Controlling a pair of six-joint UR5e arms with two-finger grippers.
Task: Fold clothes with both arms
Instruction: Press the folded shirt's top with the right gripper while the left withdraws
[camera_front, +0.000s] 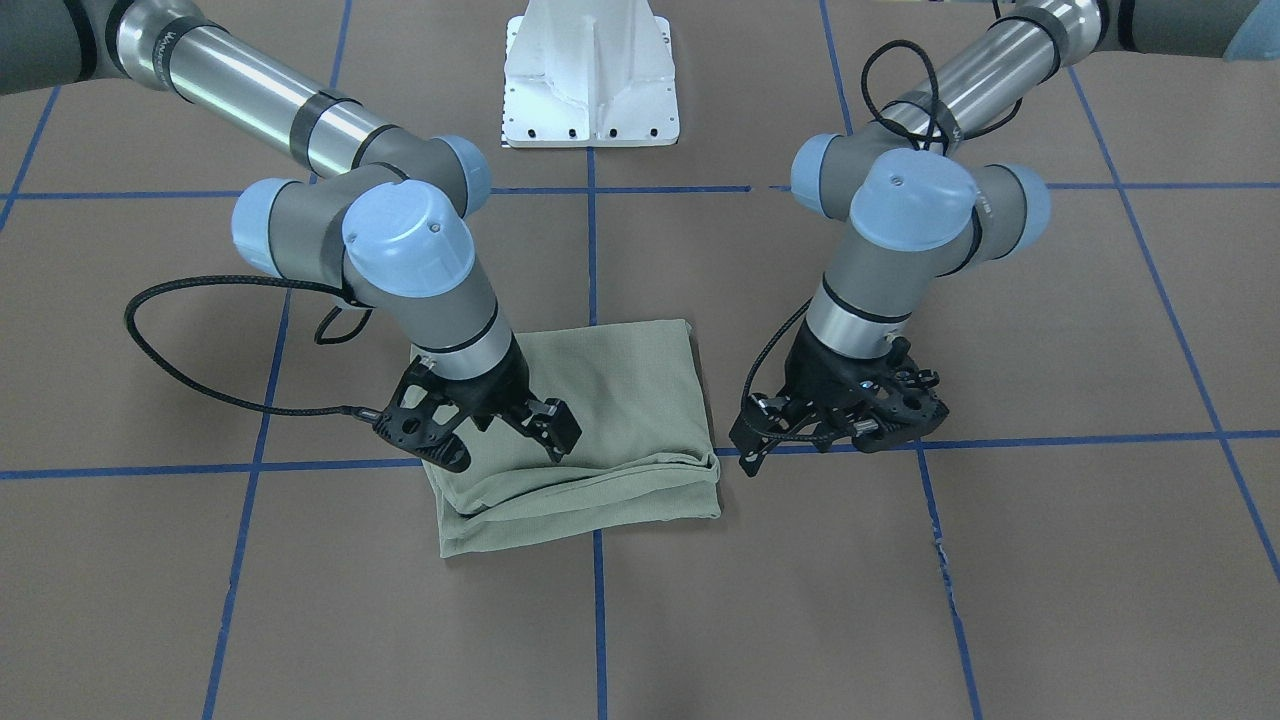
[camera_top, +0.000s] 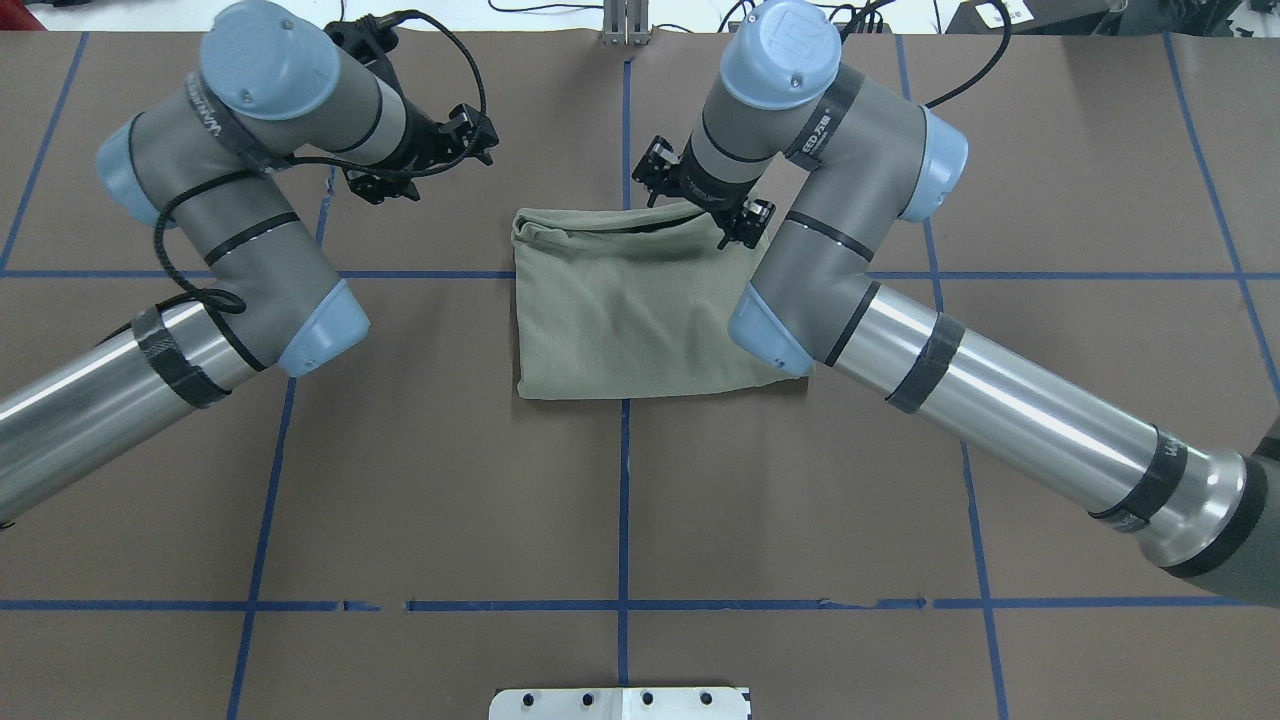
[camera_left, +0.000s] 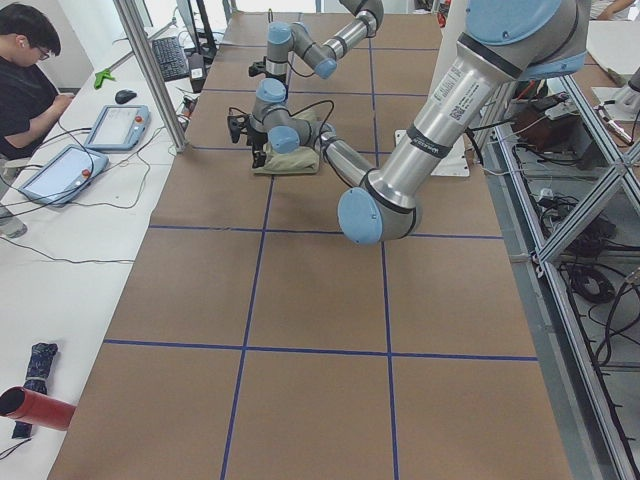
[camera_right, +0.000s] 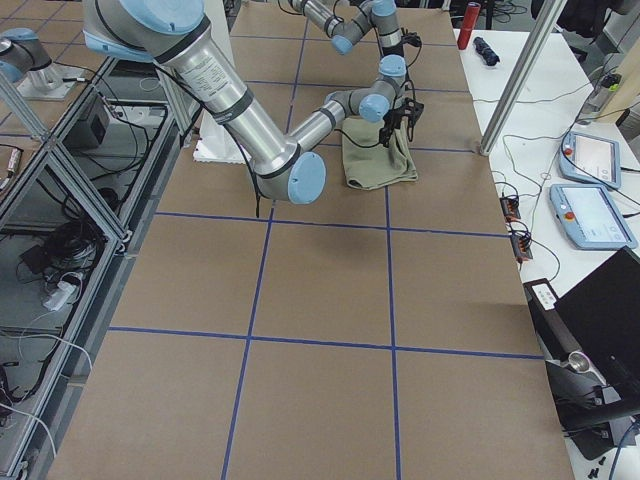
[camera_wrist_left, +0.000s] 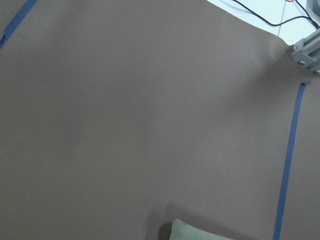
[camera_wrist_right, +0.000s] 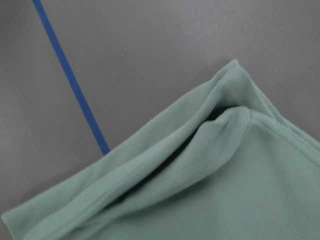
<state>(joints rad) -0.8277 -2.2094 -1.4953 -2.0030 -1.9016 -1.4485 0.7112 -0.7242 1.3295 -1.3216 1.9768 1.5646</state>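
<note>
Sage-green knit shirt (camera_front: 620, 400) lies folded mid brown papered surface (camera_front: 1000, 600); right black end effector (camera_front: 500, 440) spread wide over its gaping layered edge, left end effector (camera_front: 840, 425) wide alongside; a shallow pinch might drag layers askew

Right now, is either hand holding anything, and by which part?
Nothing. The right hand stands open over the shirt, at its folded edge; the left hand hangs beside it.

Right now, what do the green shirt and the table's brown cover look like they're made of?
Shirt: soft matte knit, likely cotton; fine ribs and limp folds show. Table cover: matte brown sheet, maybe paper or board; flat, dull, blue tape lines stuck on it.
</note>
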